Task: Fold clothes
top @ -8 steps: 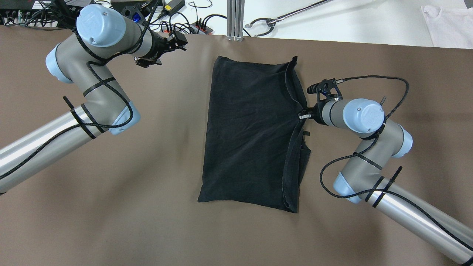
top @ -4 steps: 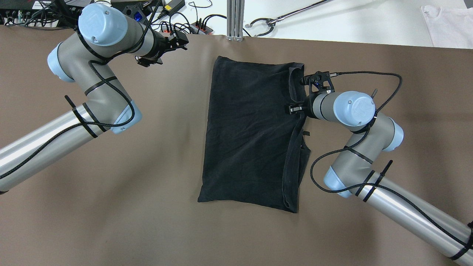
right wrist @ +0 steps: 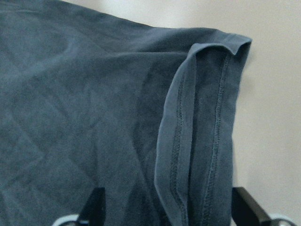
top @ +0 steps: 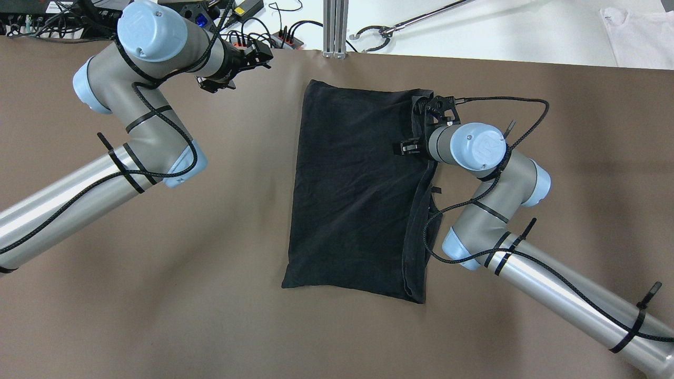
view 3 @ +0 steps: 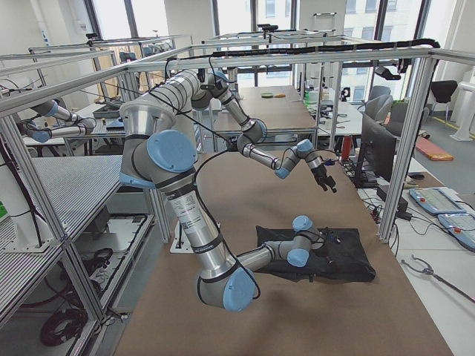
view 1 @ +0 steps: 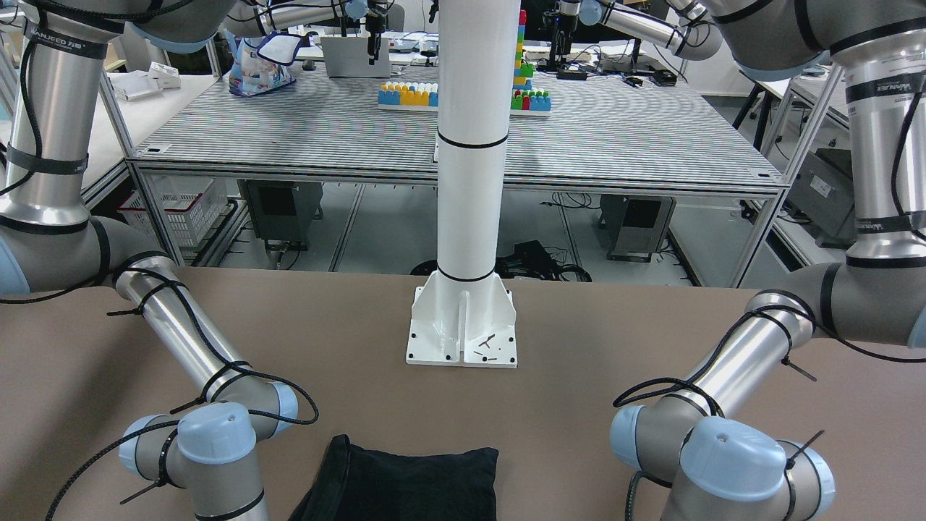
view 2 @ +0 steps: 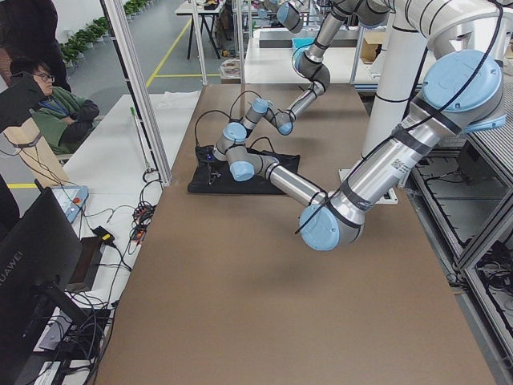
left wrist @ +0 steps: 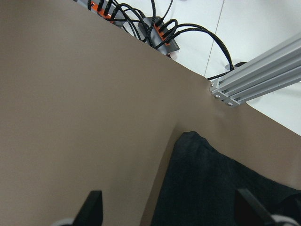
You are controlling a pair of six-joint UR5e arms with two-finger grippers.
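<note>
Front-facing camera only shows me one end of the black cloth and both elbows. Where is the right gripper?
Observer: The right gripper is over the black cloth, above its hemmed strip, near the corner away from the robot on the robot's right.
Operator: Is it gripping anything?
Observer: No. Its wrist camera shows the fingers spread wide, with the strip running between them.
Operator: And the left gripper?
Observer: The left gripper is open too. It is above bare table, off the cloth's other corner at that same end.
</note>
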